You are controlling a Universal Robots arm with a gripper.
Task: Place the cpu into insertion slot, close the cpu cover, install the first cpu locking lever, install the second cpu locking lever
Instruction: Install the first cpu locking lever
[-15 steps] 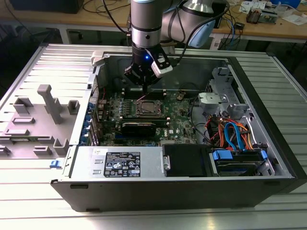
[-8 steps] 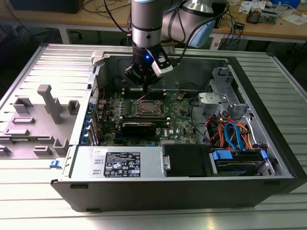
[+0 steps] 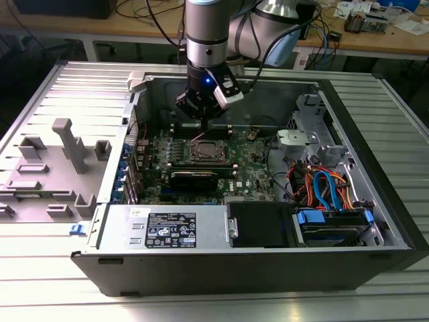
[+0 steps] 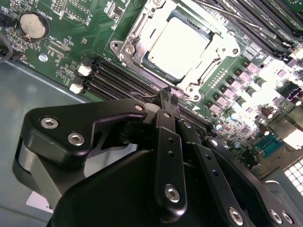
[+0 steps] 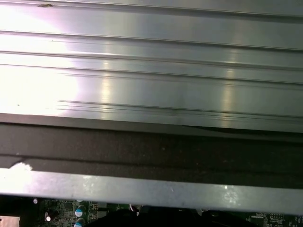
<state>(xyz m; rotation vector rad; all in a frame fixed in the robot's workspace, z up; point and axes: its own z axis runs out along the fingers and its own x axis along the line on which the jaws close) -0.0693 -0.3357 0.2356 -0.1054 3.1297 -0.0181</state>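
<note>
Exterior view: gripper (image 3: 202,121) hangs above the slot (image 3: 206,151) at frame centre. Second wrist view: fingers (image 4: 169,101) pinched together, holding nothing; cpu (image 4: 179,48) seated in slot, cover (image 4: 215,49) down over it.

Exterior view high, looking down into open computer case (image 3: 375,201); both wrist views close, sharing green circuit board (image 4: 71,42).

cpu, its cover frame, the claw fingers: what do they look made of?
cpu: dull silver-grey metal top, matte with a soft glare. cpu cover: thin bright metal frame, probably stamped steel, sharp reflective edges. Claw fingers: matte black, bolted; anodized metal or hard plastic, can't say which.
</note>
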